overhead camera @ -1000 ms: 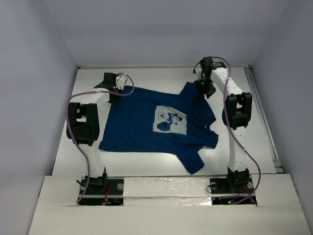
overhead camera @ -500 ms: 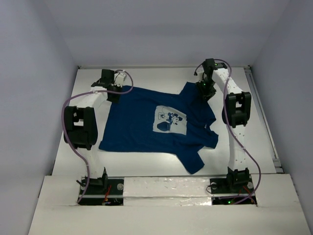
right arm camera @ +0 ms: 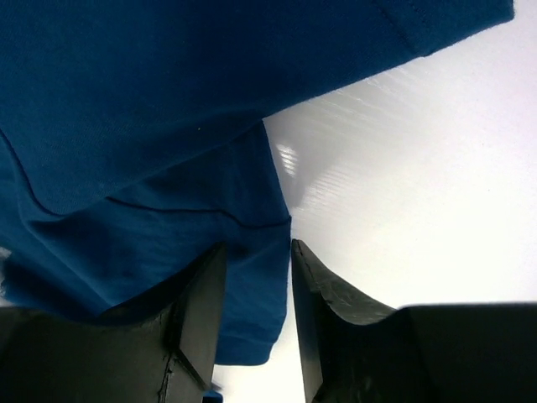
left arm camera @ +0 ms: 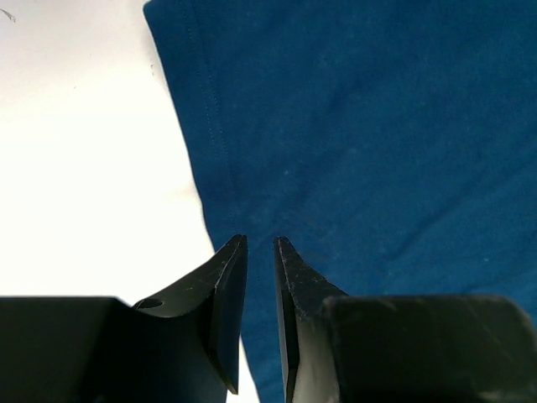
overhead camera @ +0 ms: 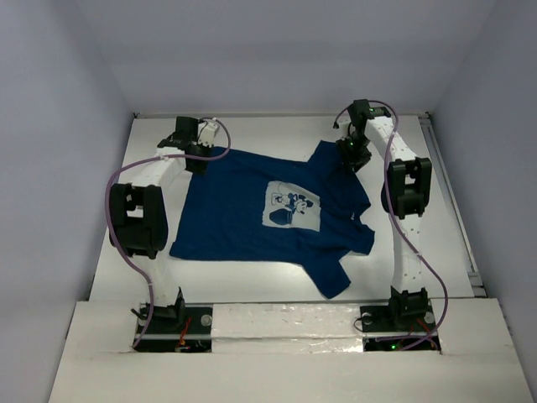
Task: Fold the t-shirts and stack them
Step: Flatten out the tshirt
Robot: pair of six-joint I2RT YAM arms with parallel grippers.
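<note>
T-shirt [overhead camera: 243, 210] is laid flat on the white table [overhead camera: 268, 130], print [overhead camera: 292, 206] up, collar toward the right arm. Left gripper [left arm camera: 260, 242] is set at the far hem corner; fingers are drawn nearly together, and a hold on cloth cannot be told. Right gripper [right arm camera: 258, 243] is at the far sleeve, with its fingers apart and no cloth pinched.

The t-shirt [overhead camera: 243, 210] is coloured dark blue all over. A pale blue-white square print [overhead camera: 292, 206] with a small dark cartoon is seen on its chest. The table [overhead camera: 277, 130] is white. The left arm [overhead camera: 164, 170] and right arm [overhead camera: 403, 252] are painted white with black joints, and purple cables [overhead camera: 107, 201] are looped along them. The left gripper [left arm camera: 260, 245] and right gripper [right arm camera: 258, 248] are black. The walls [overhead camera: 50, 126] are pale grey-lilac.
</note>
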